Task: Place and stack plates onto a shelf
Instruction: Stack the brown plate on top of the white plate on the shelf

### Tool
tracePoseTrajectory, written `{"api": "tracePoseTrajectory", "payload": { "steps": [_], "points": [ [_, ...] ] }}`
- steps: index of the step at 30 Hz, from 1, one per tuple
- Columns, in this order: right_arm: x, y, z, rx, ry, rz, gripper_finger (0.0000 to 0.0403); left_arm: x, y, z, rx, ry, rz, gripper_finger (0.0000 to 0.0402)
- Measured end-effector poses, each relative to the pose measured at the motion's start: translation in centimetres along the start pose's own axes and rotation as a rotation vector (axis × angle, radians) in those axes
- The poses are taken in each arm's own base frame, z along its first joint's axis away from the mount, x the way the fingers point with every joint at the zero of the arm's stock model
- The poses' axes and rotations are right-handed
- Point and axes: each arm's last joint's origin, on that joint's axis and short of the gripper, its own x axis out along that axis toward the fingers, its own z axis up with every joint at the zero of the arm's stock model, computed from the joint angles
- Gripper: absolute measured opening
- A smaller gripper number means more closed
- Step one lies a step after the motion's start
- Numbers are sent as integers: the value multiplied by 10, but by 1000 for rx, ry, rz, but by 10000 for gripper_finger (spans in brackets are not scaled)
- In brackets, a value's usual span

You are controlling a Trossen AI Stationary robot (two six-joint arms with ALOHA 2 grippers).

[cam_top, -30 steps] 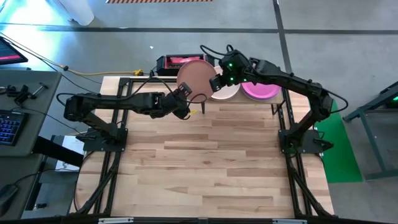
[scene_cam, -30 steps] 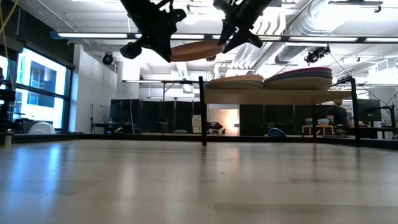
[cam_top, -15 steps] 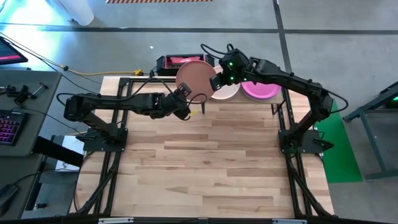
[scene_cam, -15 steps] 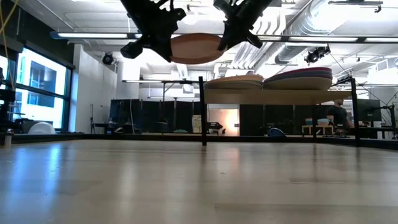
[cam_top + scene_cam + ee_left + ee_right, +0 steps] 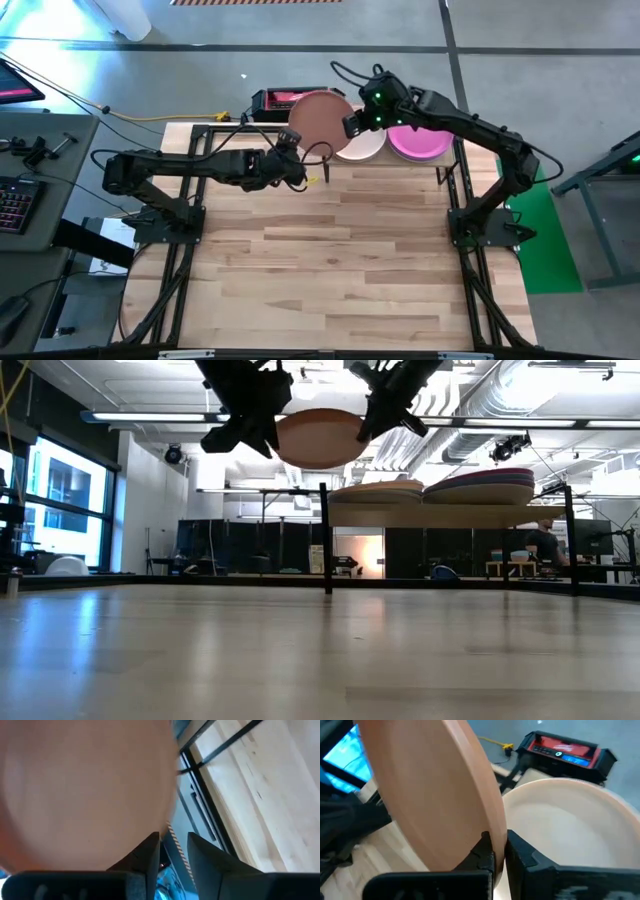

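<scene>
Desk (image 5: pixel 340 260) – back edge | right pincer (image 5: pixel 350 125) pinching terracotta plate (image 5: pixel 318 115) rim | left pincer (image 5: pixel 292 163) spread, clear | shelf (image 5: pixel 440 160) stack (image 5: pixel 362 147) just right – right arm nearer

High view: the shelf (image 5: pixel 440 168) stands at the far edge of the table (image 5: pixel 330 270), right of centre. Two stacks of plates lie on it side by side, the left stack (image 5: pixel 362 146) and the right stack (image 5: pixel 418 143). A single plate (image 5: pixel 318 120) is held above the table just left of the left stack, between the left gripper (image 5: pixel 297 160) on its near-left side and the right gripper (image 5: pixel 352 124) on its right edge. A box (image 5: pixel 280 98) lies on the floor beyond the table's far edge.
</scene>
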Motion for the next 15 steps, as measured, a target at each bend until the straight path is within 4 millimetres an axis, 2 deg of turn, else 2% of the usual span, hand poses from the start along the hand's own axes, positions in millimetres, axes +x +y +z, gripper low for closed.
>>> {"api": "tracePoseTrajectory", "payload": {
  "steps": [5,11,15],
  "points": [
    [-4,-13,7,29,-17,-35,1,-1,1,-3,-44,63,33,110],
    [-12,-40,13,71,20,-76,1,-4,5,-8,-213,164,117,117],
    [-23,-59,19,119,44,-46,1,-9,8,-13,-329,163,141,117]
  ]
}}
